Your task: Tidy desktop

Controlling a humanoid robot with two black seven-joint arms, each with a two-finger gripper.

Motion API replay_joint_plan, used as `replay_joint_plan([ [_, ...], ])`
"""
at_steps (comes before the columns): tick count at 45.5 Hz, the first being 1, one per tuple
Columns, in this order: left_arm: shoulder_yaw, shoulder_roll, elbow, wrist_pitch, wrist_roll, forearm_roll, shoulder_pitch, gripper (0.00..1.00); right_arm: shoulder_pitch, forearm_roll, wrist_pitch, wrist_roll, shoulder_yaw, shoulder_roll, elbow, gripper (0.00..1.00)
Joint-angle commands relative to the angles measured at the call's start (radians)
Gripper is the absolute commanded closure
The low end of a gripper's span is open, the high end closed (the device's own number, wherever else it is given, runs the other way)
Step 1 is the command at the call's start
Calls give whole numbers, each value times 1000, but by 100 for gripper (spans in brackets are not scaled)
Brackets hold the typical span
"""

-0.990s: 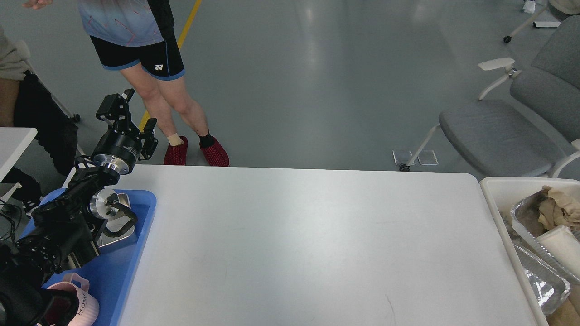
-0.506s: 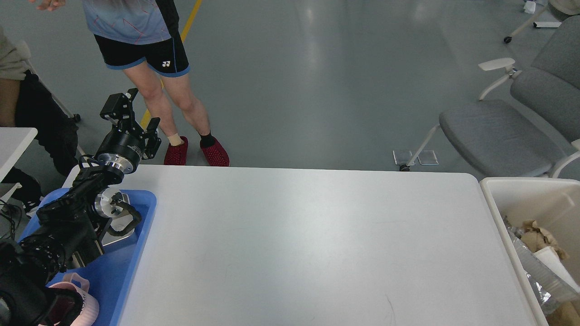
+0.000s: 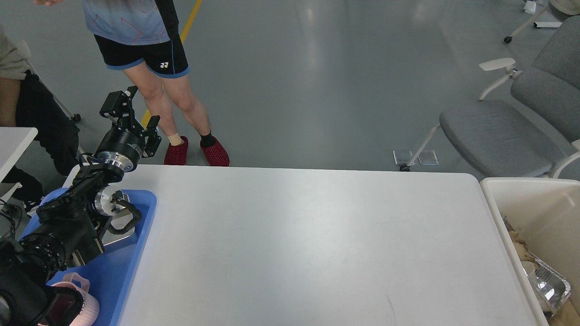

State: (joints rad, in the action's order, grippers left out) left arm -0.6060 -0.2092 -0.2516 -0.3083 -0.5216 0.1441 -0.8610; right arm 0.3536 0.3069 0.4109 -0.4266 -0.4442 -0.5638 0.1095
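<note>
The desktop [image 3: 299, 244] is a large white-grey tabletop with rounded corners that fills the middle of the head view, and its surface is bare. My left arm comes in from the lower left. My left gripper [image 3: 135, 117] is raised above the table's far left corner, open and empty, with its fingers apart. My right arm and gripper are out of view.
A blue tray [image 3: 122, 267] on the table's left end holds a pink cup [image 3: 84, 305] and a metal item [image 3: 120, 226] partly hidden by my arm. A white bin [image 3: 521, 194] at the right holds foil containers [image 3: 550, 283]. A person [image 3: 172, 86] stands beyond the far edge. A grey chair [image 3: 498, 131] is at the far right.
The trash in the white bin has sunk lower, leaving more of the bin's wall bare. My left gripper has barely moved. The standing person is still in the same spot.
</note>
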Motion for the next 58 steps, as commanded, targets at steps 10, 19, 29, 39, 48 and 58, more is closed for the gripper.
replay_joint_plan([
  [10,-2,-1,0,1,0,-6,-3,8,245,0,0,-4,-209,166,-5,0],
  [19,-2,-4,0,0,-1,-9,0,8,375,0,-7,-6,-316,326,-5,0],
  [29,-5,-3,0,0,-15,-11,5,8,493,0,-47,-6,-458,467,-7,0],
  [39,-8,2,0,0,-37,-12,14,8,535,0,-96,-8,-587,588,-50,0],
  [48,-23,4,0,0,-40,-12,25,8,550,0,-144,-8,-588,634,-91,0],
  [58,-23,7,0,0,-46,-12,28,8,555,1,-150,-8,-588,633,-91,0],
])
